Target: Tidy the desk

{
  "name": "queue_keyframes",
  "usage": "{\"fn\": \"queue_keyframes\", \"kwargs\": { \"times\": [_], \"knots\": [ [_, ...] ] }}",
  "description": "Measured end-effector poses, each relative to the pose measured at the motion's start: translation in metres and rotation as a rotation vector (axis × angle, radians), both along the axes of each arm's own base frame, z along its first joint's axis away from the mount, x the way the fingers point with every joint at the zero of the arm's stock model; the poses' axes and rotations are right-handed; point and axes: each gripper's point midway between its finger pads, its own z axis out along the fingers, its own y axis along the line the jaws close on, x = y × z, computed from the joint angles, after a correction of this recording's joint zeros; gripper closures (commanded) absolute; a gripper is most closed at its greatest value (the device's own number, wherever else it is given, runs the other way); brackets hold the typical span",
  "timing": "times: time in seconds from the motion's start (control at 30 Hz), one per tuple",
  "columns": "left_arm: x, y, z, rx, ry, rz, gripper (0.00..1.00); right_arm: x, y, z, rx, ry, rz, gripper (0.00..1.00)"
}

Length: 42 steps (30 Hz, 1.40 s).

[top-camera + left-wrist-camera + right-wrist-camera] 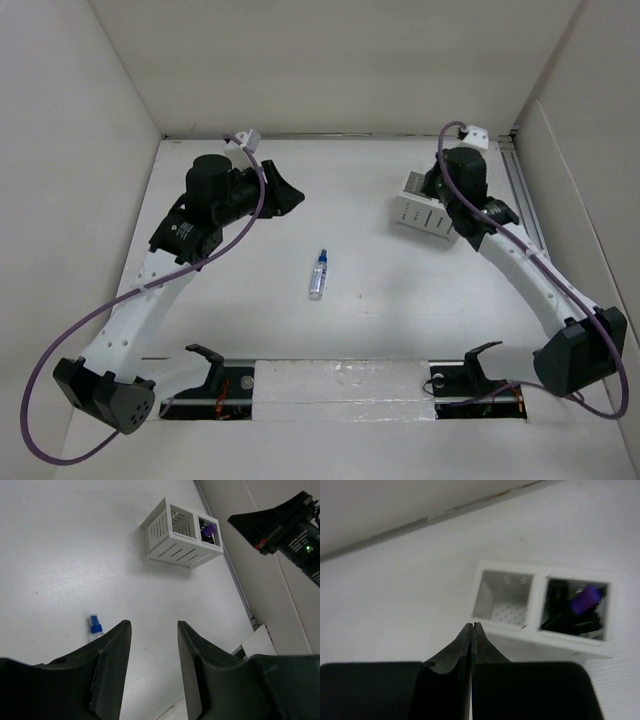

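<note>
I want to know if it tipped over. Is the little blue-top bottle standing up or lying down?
Lying down: the bottle stretches lengthwise, flat on the desk.

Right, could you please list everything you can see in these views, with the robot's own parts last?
desk: one, white, under everything
walls: three, white, left, far and right of the desk
bottle: one, clear with a blue cap, lying mid-desk between the arms
box: one, white with slotted sides, far right of the desk
purple item: one, in one compartment of the box among dark things; the neighbouring compartment looks empty
left arm: one, black and white
right arm: one, black and white
left claw: one, black, open, above bare desk
right claw: one, black, shut on nothing, near the box
</note>
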Motion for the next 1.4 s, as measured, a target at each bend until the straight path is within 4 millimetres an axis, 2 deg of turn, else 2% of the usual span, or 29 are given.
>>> {"fn": "queue_keyframes", "kwargs": {
  "times": [0.07,0.17,0.23,0.27,0.3,0.33,0.37,0.43,0.53,0.6,0.7,1.07,1.27,1.33,1.37,1.4],
  "knots": [
    [-0.001,-0.001,-0.003,-0.004,0.014,-0.003,0.62,-0.011,0.038,-0.013,0.011,0.032,0.12,1.0],
    [-0.002,-0.001,-0.002,-0.009,0.013,-0.006,0.62,-0.027,0.098,-0.046,0.01,0.121,0.297,0.96],
    [-0.003,-0.001,0.0,-0.011,0.01,-0.007,0.63,-0.038,0.136,-0.074,-0.006,0.201,0.394,0.84],
    [-0.004,-0.001,0.0,-0.013,0.007,-0.008,0.63,-0.045,0.153,-0.09,-0.017,0.248,0.44,0.75],
    [-0.005,0.0,0.001,-0.014,0.005,-0.008,0.63,-0.051,0.169,-0.105,-0.03,0.294,0.48,0.55],
    [-0.006,0.0,0.002,-0.015,0.002,-0.008,0.62,-0.058,0.185,-0.119,-0.041,0.338,0.519,0.48],
    [-0.007,0.001,0.003,-0.015,0.0,-0.007,0.63,-0.068,0.204,-0.139,-0.066,0.395,0.57,0.35],
    [-0.009,0.002,0.004,-0.016,-0.007,-0.008,0.62,-0.079,0.22,-0.154,-0.077,0.443,0.609,0.28],
    [-0.013,0.004,0.005,-0.017,-0.013,-0.008,0.63,-0.093,0.245,-0.172,-0.085,0.504,0.665,0.23],
    [-0.016,0.005,0.004,-0.018,-0.016,-0.009,0.62,-0.095,0.254,-0.178,-0.083,0.528,0.679,0.21],
    [-0.019,0.007,0.001,-0.016,-0.012,-0.009,0.63,-0.094,0.257,-0.187,-0.082,0.557,0.666,0.18],
    [-0.021,0.009,-0.005,0.014,-0.013,-0.016,0.63,-0.102,0.256,-0.233,-0.078,0.691,0.619,0.21],
    [-0.021,0.009,-0.006,0.017,-0.011,-0.02,0.63,-0.107,0.261,-0.244,-0.039,0.733,0.612,0.37],
    [-0.022,0.009,-0.009,0.019,-0.006,-0.02,0.63,-0.108,0.263,-0.243,-0.024,0.735,0.611,0.46],
    [-0.022,0.009,-0.011,0.021,-0.001,-0.021,0.63,-0.108,0.264,-0.244,-0.016,0.738,0.608,0.6],
    [-0.022,0.009,-0.011,0.021,-0.001,-0.021,0.63,-0.108,0.266,-0.245,-0.008,0.739,0.607,0.6]
  ]
}}
